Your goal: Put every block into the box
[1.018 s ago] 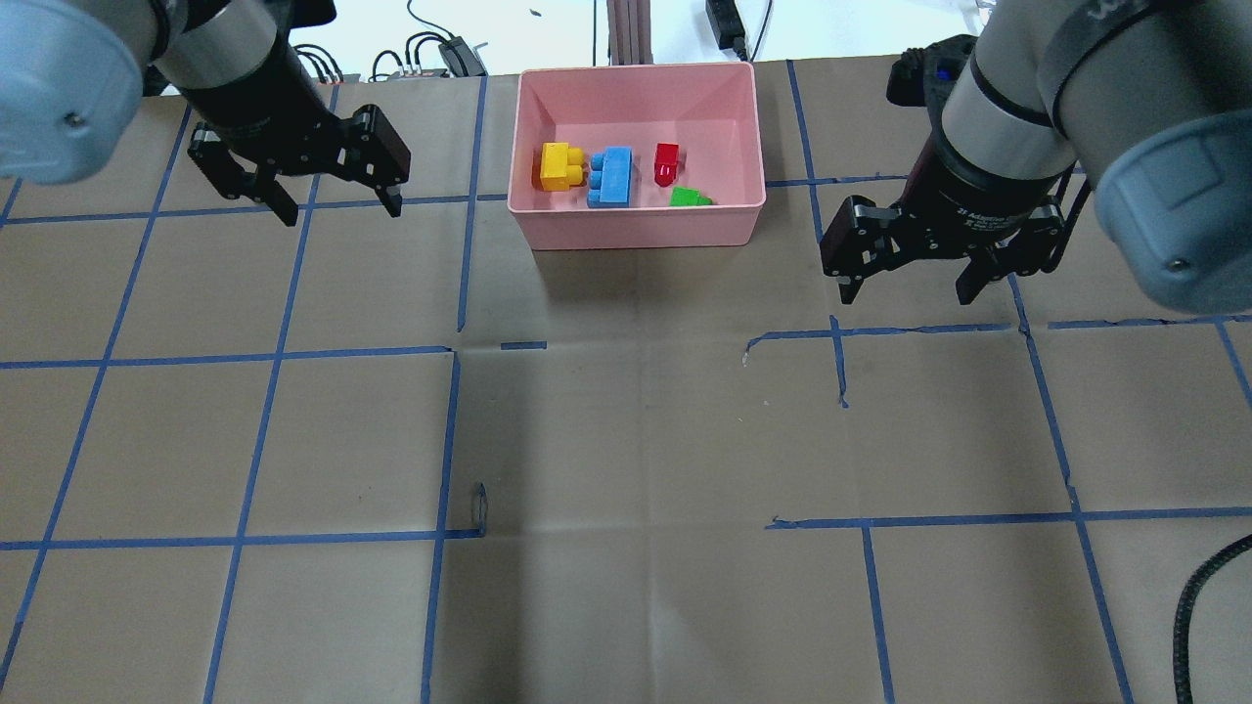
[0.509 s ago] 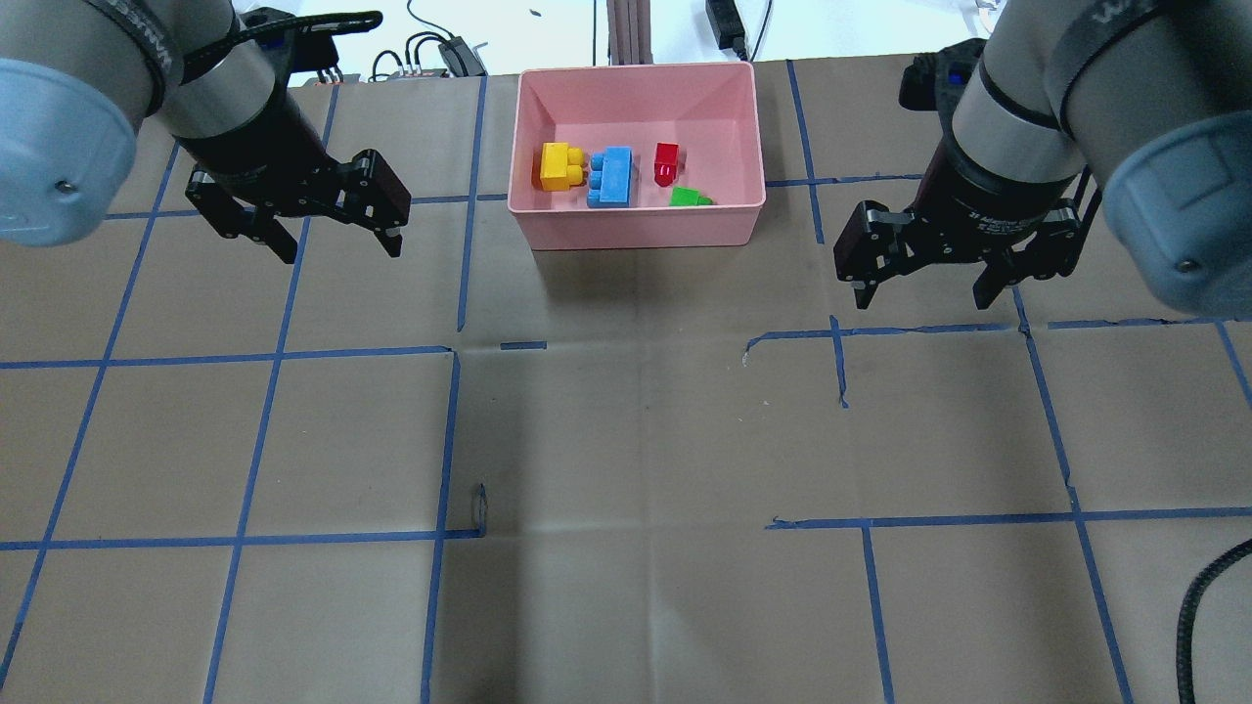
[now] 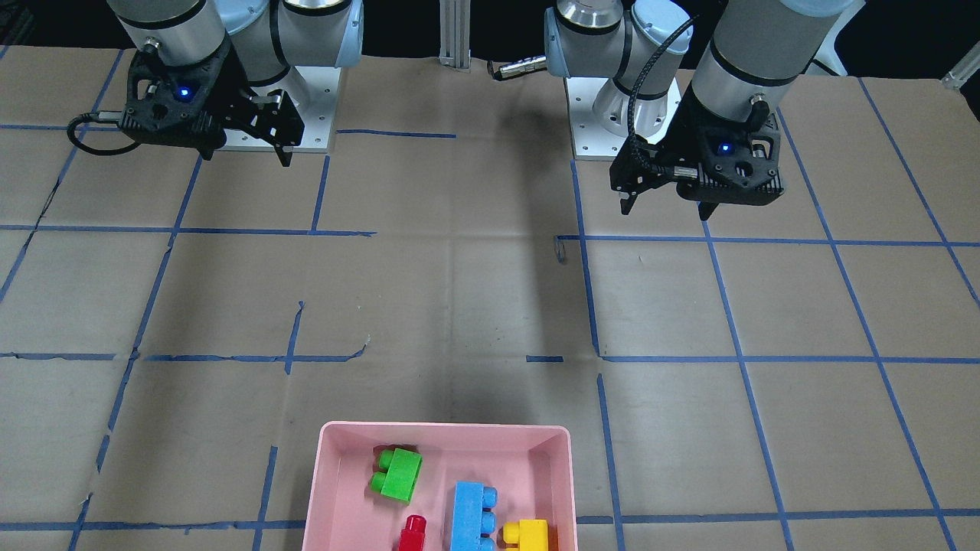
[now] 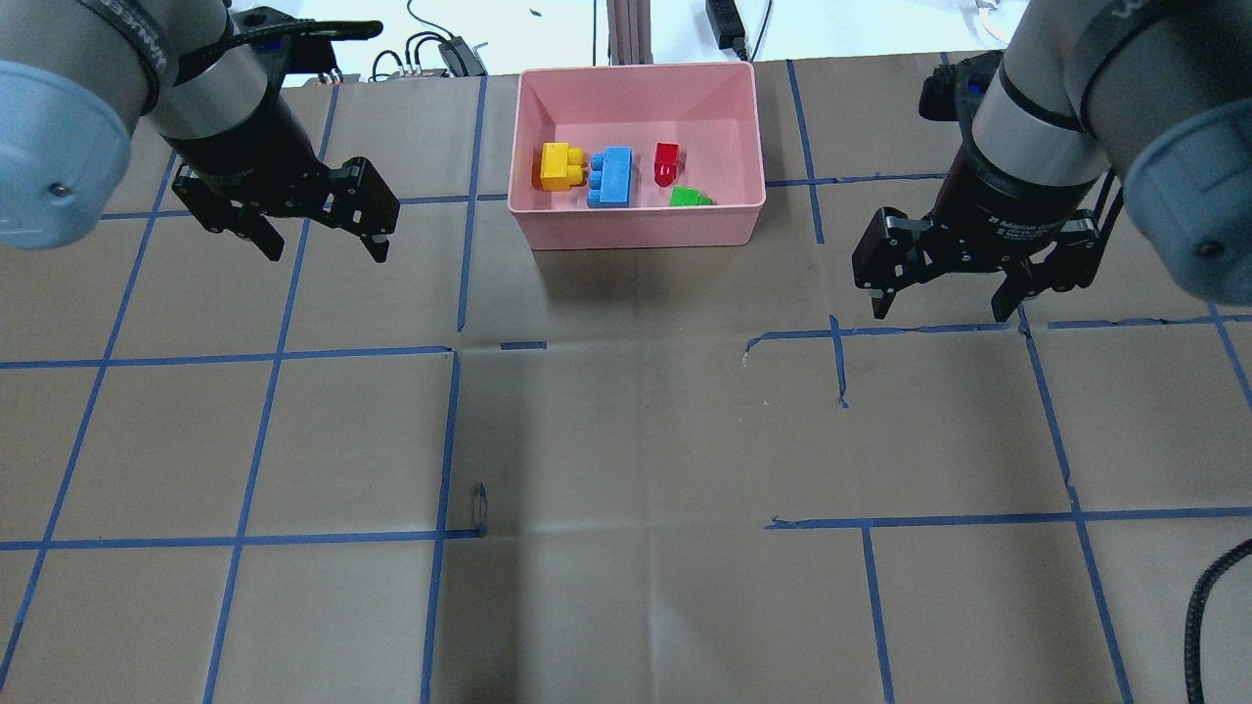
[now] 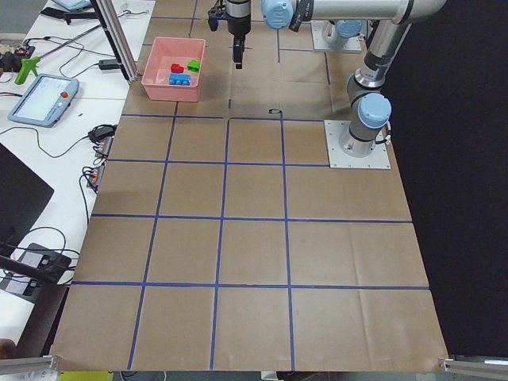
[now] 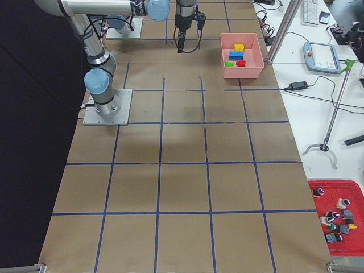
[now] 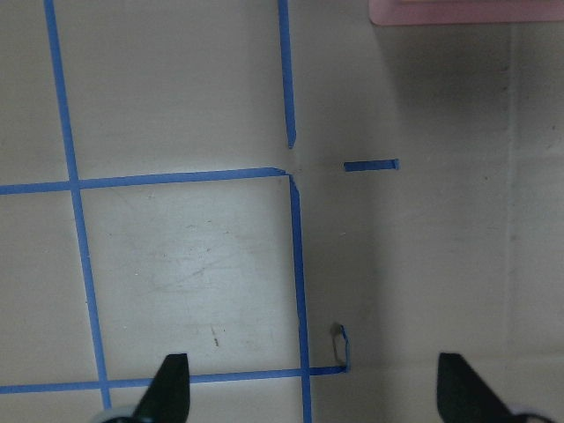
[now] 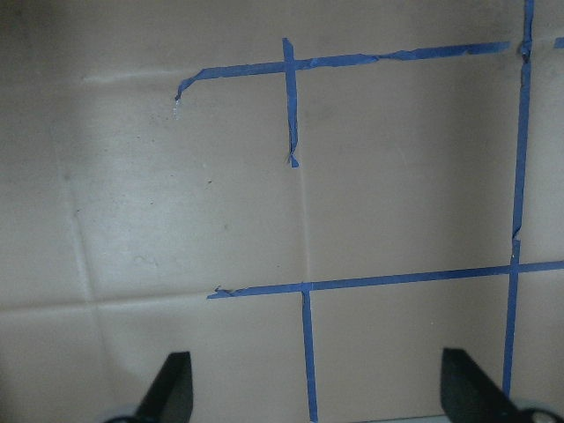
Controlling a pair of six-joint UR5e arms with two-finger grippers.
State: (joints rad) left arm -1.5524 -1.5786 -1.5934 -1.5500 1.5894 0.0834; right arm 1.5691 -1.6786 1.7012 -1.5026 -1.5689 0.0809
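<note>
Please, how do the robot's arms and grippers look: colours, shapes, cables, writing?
Both arms are silver-grey tubes with light-blue joint caps. The left gripper and right gripper are black, each with two angular fingers. White lettering rings the right wrist. A black braided cable runs along the left arm.

The worktop (image 4: pixel 626 440) is covered in brown paper, crossed by blue tape lines (image 4: pixel 274 352) that form a grid. The pink box (image 4: pixel 641 227) rests directly on it at the edge farthest from the robot. Two white base plates (image 3: pixel 315 99) sit near the opposite edge.
</note>
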